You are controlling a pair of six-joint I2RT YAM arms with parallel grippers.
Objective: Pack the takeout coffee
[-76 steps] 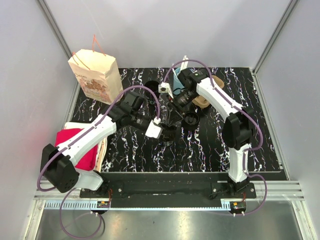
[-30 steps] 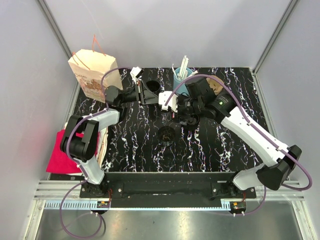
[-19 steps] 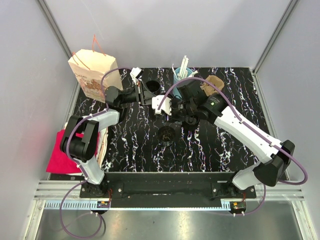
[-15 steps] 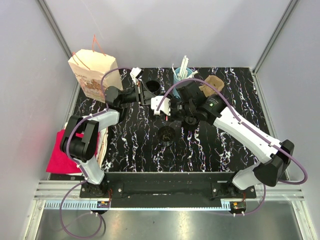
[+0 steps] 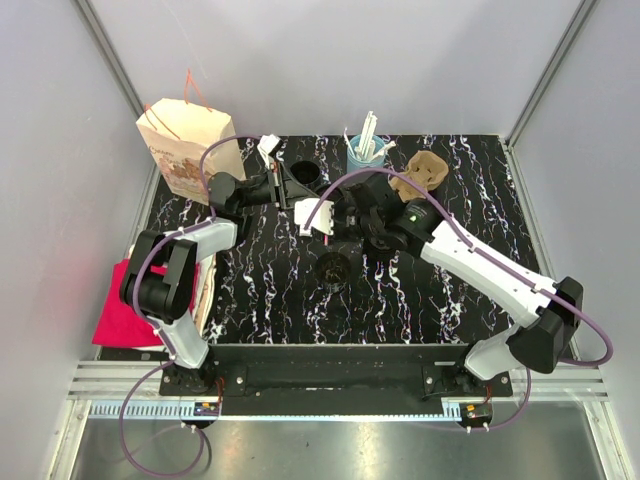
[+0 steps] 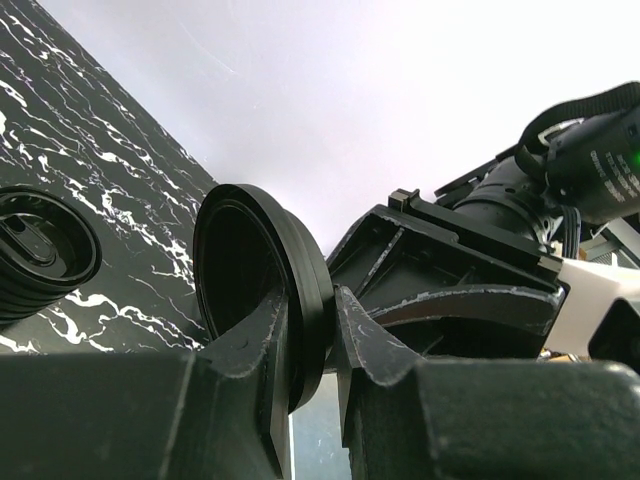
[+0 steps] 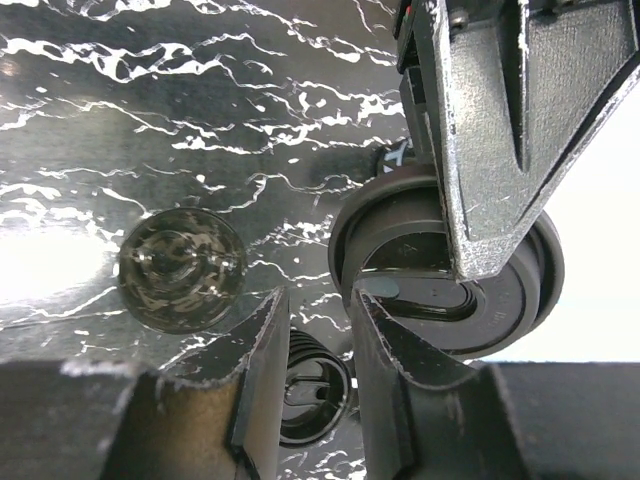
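Currently the takeout coffee (image 5: 333, 268) stands upright and uncapped near the centre of the marbled black table (image 5: 480, 200), with dark glossy liquid visible inside the cup. It is clear of both arms.

Left gripper (image 6: 312, 310): clamped on a round black lid (image 6: 245, 260), which is held on edge above the table surface, pinched across its rim. The right wrist view shows a small pale mark on the lid's face. The held lid sits at roughly 12 o'clock from the coffee, well apart from it.

Right gripper (image 7: 315, 300): jaws narrowly parted, nothing between them. The rim of the held lid lies just beyond its fingertips; contact cannot be confirmed.

Other items noted:
- Stack of black lids (image 6: 40, 250) on the table, just beside the held lid, toward 2 o'clock from the coffee.
- Light-blue cup of white straws (image 5: 362, 150) at the 12 o'clock edge.
- Brown cardboard piece (image 5: 420, 170) toward 1 o'clock, next to the straw cup.
- Paper bag (image 5: 190, 150) upright at the 10 o'clock corner.
- Red cloth (image 5: 135, 300) off the table edge at 9 o'clock.
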